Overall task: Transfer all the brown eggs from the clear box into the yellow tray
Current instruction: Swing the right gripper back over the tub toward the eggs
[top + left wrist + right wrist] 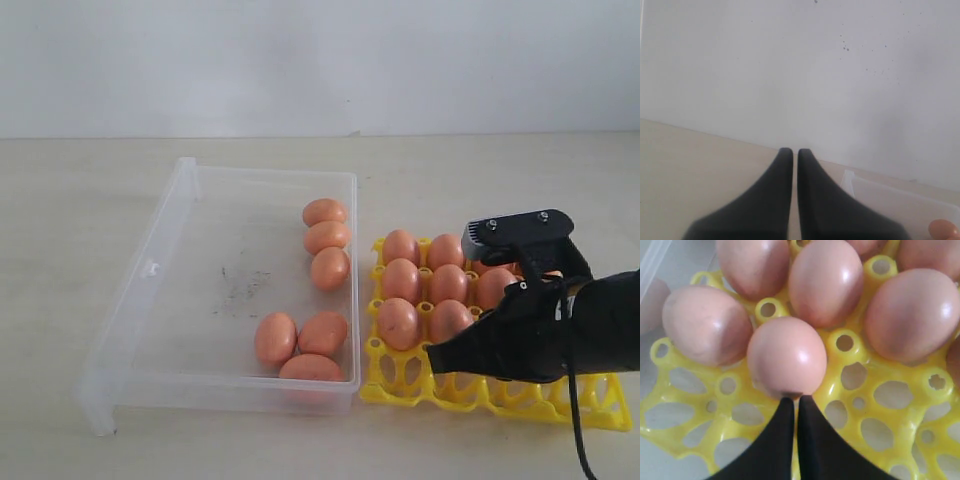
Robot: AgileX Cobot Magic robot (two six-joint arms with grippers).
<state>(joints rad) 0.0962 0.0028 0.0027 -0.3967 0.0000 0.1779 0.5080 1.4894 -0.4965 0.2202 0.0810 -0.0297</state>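
The clear box [160, 300] lies left of centre, with several brown eggs [327, 240] along its right wall in two clusters. Beside it on the right, the yellow tray [400, 385] holds several more eggs [400, 280] in its far cups. My right gripper [433, 357] is low over the tray's front rows. In the right wrist view it [792, 399] is shut with nothing between its fingers, and its tips touch the near side of an egg [786, 357] seated in a cup. My left gripper [790, 151] is shut and empty, away from the eggs. It is out of the exterior view.
The tray's front cups [500, 395] show no eggs. The box's left half [210, 280] has only dark smudges on its floor. The left wrist view shows a box corner [852, 181], one egg's edge [943, 230] and a white wall behind the table.
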